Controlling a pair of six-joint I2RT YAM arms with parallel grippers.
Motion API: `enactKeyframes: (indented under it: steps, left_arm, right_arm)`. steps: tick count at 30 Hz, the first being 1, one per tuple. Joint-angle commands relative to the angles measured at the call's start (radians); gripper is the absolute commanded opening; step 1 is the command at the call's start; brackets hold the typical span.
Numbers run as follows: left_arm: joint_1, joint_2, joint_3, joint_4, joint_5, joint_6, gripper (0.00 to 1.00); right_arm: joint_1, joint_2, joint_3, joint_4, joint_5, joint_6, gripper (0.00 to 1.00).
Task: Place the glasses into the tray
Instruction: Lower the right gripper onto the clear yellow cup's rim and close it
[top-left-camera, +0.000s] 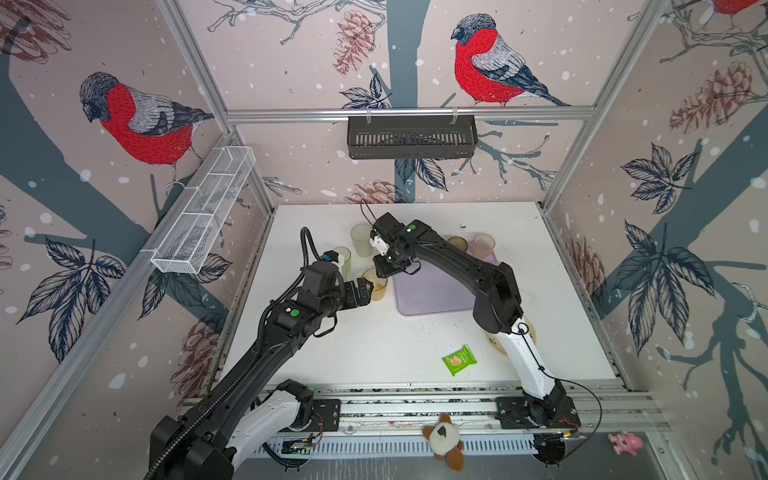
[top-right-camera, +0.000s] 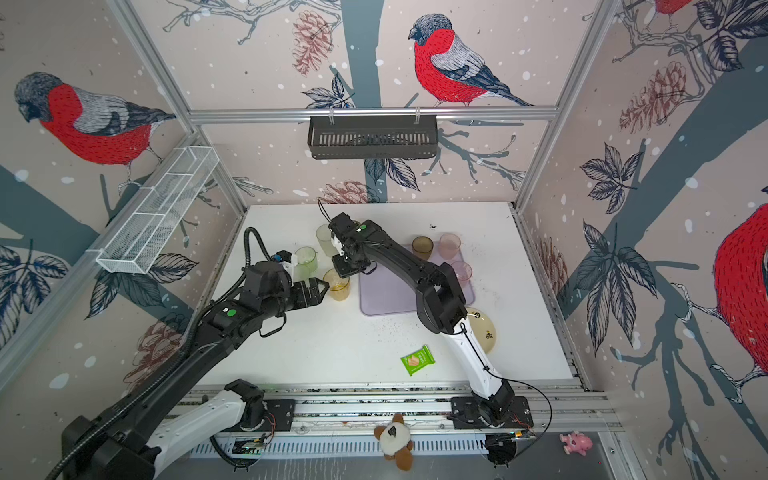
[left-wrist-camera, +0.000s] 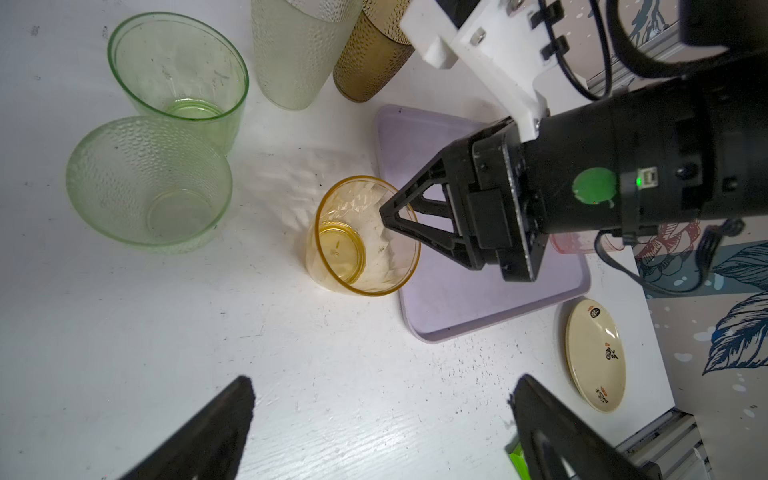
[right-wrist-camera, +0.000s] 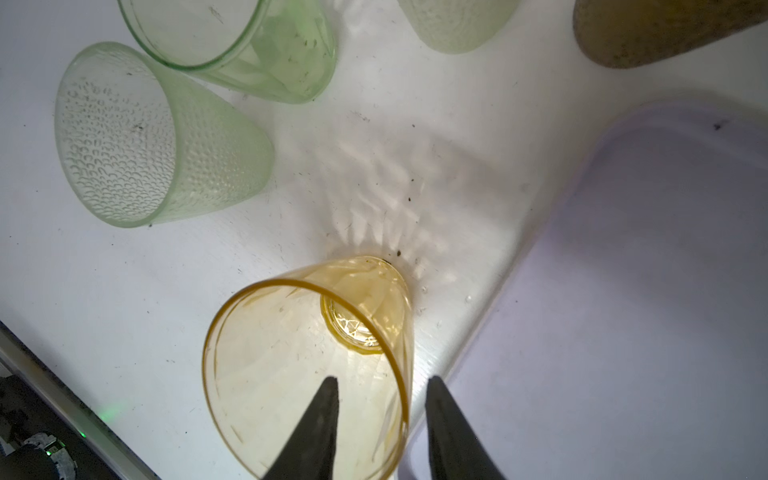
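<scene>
An amber-yellow glass (right-wrist-camera: 307, 353) (top-left-camera: 376, 284) stands upright on the white table, just left of the lilac tray (top-left-camera: 432, 295) (right-wrist-camera: 644, 291). My right gripper (right-wrist-camera: 380, 378) (top-left-camera: 384, 272) straddles its rim, one finger inside and one outside, with a gap on both sides of the wall. The left gripper (left-wrist-camera: 378, 386) (top-left-camera: 359, 293) hovers wide open and empty beside the same glass (left-wrist-camera: 365, 237). Two green glasses (left-wrist-camera: 178, 70) (left-wrist-camera: 147, 183), a frosted one (left-wrist-camera: 299, 50) and a brown one (left-wrist-camera: 370, 58) stand on the table behind. A pink glass (top-right-camera: 461, 270) sits in the tray (top-right-camera: 386, 295).
A brown glass (top-right-camera: 422, 247) and a pink glass (top-right-camera: 450, 245) stand at the tray's far edge. A cream plate (top-right-camera: 484, 328) lies partly under the right arm. A green snack packet (top-right-camera: 417, 359) lies near the front. A black basket (top-left-camera: 411, 137) hangs on the back wall.
</scene>
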Motion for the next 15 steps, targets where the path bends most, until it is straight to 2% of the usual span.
enactKeyframes:
  steps: [1,15]
  left_arm:
    - [0.001,-0.002,-0.003,0.015,-0.008,-0.005,0.97]
    - [0.003,-0.004,-0.005,0.020,-0.008,-0.008,0.97]
  right_arm:
    - [-0.001,0.007,0.007,-0.009,-0.002,-0.008,0.36]
    - [0.002,0.013,0.007,-0.013,0.019,-0.010,0.29]
